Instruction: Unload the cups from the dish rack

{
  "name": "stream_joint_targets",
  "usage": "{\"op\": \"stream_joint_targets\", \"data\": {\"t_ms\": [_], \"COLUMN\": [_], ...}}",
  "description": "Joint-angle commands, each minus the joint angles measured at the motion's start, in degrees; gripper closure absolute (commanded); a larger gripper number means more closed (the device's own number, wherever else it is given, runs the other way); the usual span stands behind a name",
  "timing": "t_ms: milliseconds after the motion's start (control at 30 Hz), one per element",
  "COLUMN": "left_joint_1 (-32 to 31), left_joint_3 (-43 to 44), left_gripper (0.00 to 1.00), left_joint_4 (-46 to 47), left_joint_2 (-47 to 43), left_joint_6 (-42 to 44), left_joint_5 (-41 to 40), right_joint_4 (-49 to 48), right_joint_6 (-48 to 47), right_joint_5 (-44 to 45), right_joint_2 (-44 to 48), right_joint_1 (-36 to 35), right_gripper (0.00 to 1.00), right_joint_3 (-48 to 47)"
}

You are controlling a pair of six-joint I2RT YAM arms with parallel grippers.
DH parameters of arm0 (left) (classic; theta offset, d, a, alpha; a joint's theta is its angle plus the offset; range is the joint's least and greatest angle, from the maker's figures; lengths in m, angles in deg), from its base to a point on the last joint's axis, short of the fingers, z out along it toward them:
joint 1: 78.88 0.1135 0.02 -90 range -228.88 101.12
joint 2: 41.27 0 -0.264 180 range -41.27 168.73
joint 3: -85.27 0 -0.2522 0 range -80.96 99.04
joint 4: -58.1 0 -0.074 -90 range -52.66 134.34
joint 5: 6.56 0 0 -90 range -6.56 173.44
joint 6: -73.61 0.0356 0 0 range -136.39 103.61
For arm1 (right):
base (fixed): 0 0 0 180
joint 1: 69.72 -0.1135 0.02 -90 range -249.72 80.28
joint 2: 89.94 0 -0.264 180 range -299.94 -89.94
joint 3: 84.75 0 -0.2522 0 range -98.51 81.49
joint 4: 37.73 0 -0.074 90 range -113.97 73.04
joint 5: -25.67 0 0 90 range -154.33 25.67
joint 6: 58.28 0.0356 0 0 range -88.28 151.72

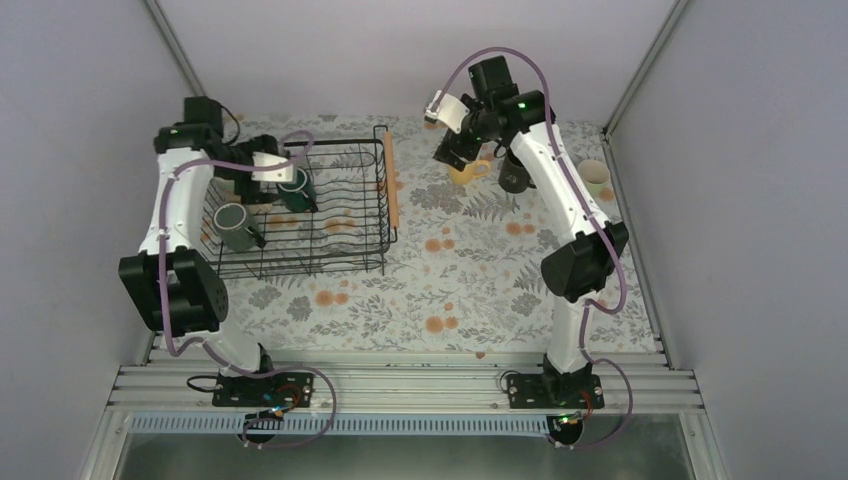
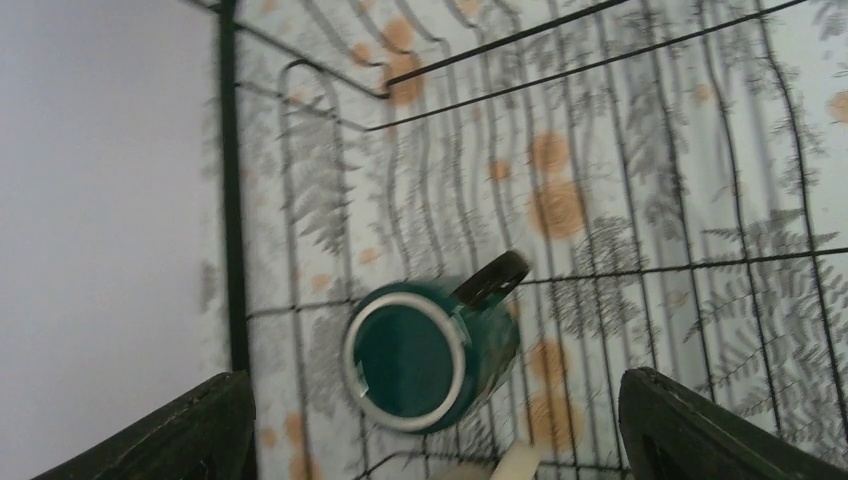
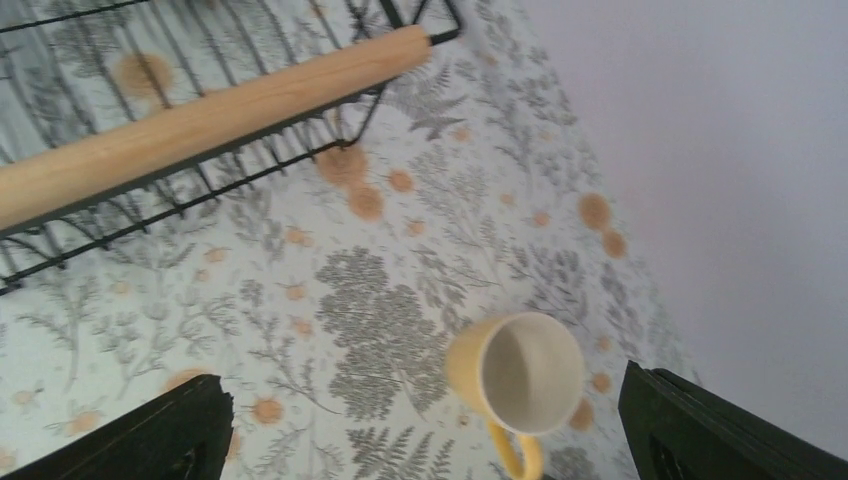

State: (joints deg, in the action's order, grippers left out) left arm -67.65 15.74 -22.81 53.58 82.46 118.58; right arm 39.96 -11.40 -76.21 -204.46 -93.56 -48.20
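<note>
Left hand (image 2: 438, 400) hung released, fingers spread wide, directly over the dark teal handled mug (image 2: 420, 355) sitting in the black wire dish rack (image 1: 340, 255). A grey-green mug (image 1: 237, 226) sat in there just beside that hand. Right hand (image 3: 428, 375) was released too, above the yellow mug (image 3: 520, 375) on the flowered desk (image 1: 450, 290), with a black mug (image 1: 514, 177) and a pale cup (image 1: 595, 180) off to its right. Three out and three left, by my reckoning.
</note>
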Motion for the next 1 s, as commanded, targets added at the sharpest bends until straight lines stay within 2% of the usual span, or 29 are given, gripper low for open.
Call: {"op": "stream_joint_targets", "data": {"t_ms": [0,200,467,667,967], "left_joint_1": [-5.1,-9.8,-11.8,-13.5,-15.6], "left_joint_3": [-5.3,-9.8,-11.8,-13.1,-14.2], "left_gripper": [0.10,0.12,0.17,0.21,0.31], "left_joint_4": [4.8,11.2,18.3,20.7,23.1], "left_joint_2": [-1.4,0.8,6.7,9.9,13.1], "left_joint_6": [2.2,0.2,-0.6,-0.3,-0.2], "left_joint_5": [-5.1,-11.0,-17.7,-20.9,-24.4], "right_joint_4": [2.9,2.5,1.7,1.1,0.8], "right_joint_6": [-0.9,-1.7,-2.7,-3.4,-3.2], "right_joint_5": [-4.9,-5.3,-6.4,-5.6,-5.1], "right_joint_2": [0.2,-0.1,0.6,0.6,-0.8], "right_joint_1": [-1.0,-1.1,-1.1,-1.1,-1.1], "right_gripper": [0.00,0.00,0.00,0.00,0.01], "right_joint_3": [1.7,3.5,6.2,7.5,7.5]}}
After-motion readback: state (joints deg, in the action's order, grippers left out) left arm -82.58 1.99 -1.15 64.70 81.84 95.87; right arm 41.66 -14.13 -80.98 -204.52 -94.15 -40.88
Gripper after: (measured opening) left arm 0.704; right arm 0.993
